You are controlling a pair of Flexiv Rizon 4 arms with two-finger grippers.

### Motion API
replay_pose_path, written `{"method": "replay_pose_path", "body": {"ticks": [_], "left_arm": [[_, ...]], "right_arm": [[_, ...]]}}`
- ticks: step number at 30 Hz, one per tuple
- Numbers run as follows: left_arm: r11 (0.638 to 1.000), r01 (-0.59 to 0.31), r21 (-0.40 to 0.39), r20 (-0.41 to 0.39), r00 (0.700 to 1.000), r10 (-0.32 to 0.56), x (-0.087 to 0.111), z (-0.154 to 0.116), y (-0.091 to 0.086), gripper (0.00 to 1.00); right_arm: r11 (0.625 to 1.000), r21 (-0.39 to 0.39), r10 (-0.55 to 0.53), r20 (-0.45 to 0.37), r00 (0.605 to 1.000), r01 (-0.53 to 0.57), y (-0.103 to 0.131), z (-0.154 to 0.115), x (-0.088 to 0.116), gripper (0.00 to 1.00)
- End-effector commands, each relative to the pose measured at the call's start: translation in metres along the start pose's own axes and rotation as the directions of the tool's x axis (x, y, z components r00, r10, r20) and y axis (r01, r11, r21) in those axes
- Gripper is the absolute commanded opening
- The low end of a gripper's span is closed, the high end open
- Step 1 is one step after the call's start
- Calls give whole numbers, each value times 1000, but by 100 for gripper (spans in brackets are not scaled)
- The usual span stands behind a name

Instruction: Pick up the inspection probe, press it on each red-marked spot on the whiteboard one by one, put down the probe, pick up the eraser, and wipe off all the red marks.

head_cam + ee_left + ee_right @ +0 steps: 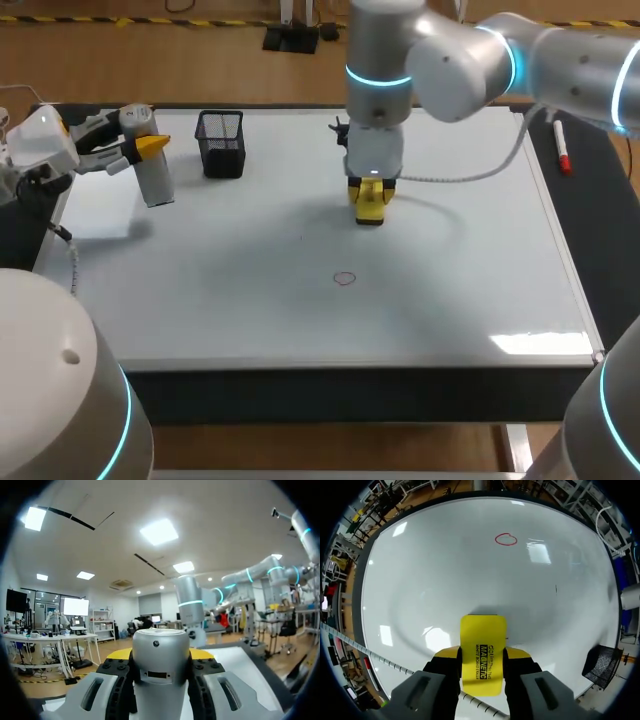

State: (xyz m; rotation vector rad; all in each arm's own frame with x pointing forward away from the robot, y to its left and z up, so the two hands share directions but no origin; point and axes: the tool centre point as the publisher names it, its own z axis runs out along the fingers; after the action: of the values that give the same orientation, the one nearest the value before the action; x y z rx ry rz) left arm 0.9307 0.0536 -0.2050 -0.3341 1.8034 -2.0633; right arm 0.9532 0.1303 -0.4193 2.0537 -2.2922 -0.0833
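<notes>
Glossy whiteboard [450, 270]; black wire-mesh cup [221, 143].

A robotics lab bench: two grey robot arms with glowing cyan rings, the left arm [60, 400] and the right arm [480, 60], stand over a dark table [610, 230] topped by a large whiteboard [250, 290], with a black mesh pen cup [221, 143] and a red-capped marker [562, 150] on it

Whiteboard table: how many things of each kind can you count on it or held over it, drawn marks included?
Yellow eraser: 1
Grey inspection probe: 1
Black mesh cup: 1
Marker pen: 1
Red ring mark: 1
Total: 5
</notes>
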Motion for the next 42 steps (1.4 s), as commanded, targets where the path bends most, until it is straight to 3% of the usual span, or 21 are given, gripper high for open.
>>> {"method": "replay_pose_path", "body": {"ticks": [1,11,18,33,42], "left_arm": [[1000,0,0,2,1000,0,0,0,-1,0],[1000,0,0,2,1000,0,0,0,-1,0],[1000,0,0,2,1000,0,0,0,-1,0],[1000,0,0,2,1000,0,0,0,-1,0],[1000,0,0,2,1000,0,0,0,-1,0]], "right_arm": [[1000,6,-3,3,1000,3,0,-7,5,0],[1000,-1,-12,7,1000,12,-16,-34,28,0],[1000,2,-6,7,1000,6,-17,-35,27,0],[993,19,-115,39,993,114,13,-36,-37,0],[988,9,-152,40,988,152,19,-23,-55,0]]}}
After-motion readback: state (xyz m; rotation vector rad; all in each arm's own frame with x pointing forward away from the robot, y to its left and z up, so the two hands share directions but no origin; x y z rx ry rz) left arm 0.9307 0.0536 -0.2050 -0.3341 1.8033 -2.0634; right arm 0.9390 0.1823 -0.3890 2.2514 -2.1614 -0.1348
